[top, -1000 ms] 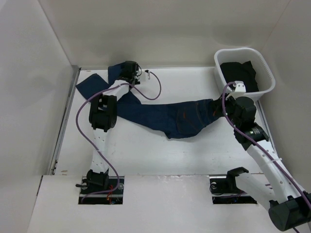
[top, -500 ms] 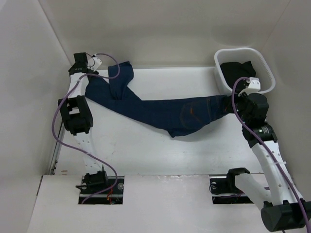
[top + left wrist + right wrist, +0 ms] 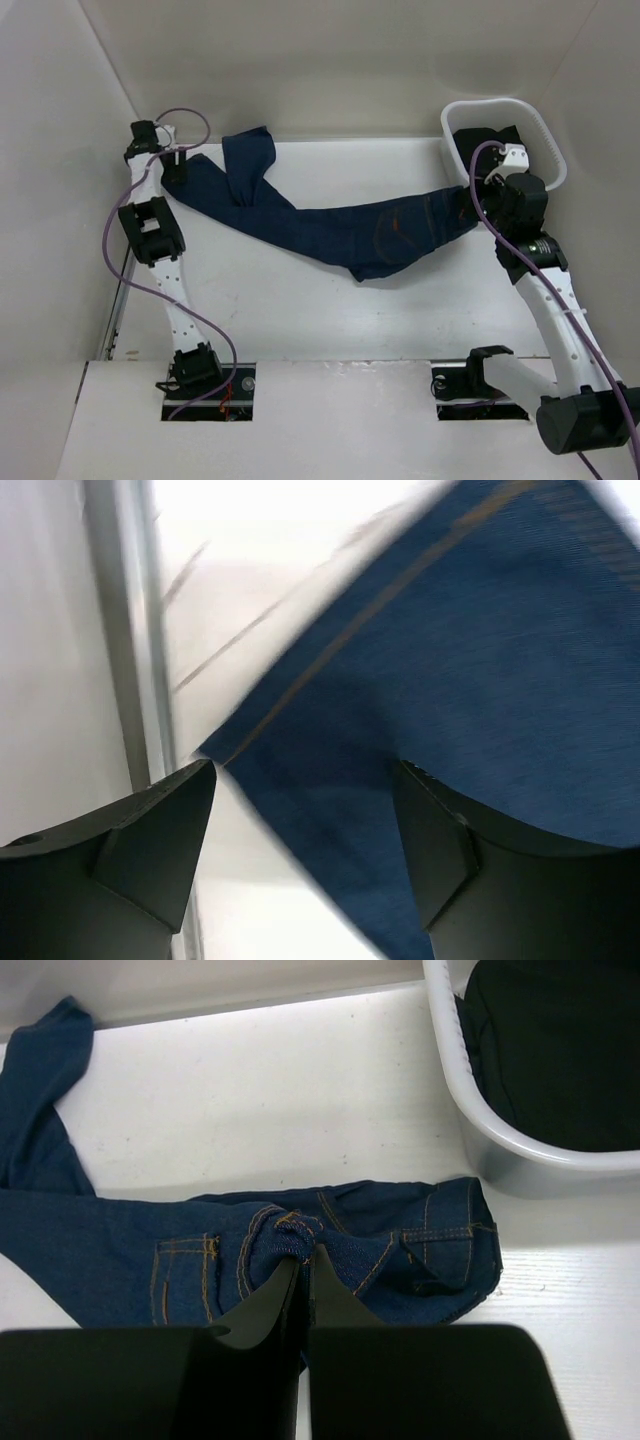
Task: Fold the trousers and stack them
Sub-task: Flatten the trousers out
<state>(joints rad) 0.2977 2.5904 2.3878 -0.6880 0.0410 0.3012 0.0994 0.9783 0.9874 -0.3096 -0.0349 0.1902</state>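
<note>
Right pincer (image 3: 303,1257) clamps the trousers (image 3: 100,1250) at the waist; left pincer (image 3: 305,785), apart, straddles a leg.

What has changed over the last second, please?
The left gripper swung left to the far-left corner of the table, where one leg of the trousers already lay; its fingers now stand open. The right gripper stayed pinched on their waist end beside the white basket, shifting slightly toward it.

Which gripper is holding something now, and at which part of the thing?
The right gripper pinches a bunched fold of the dark navy-blue denim jeans at their waist end, near the pocket stitching. The left gripper is open, holding nothing.
</note>
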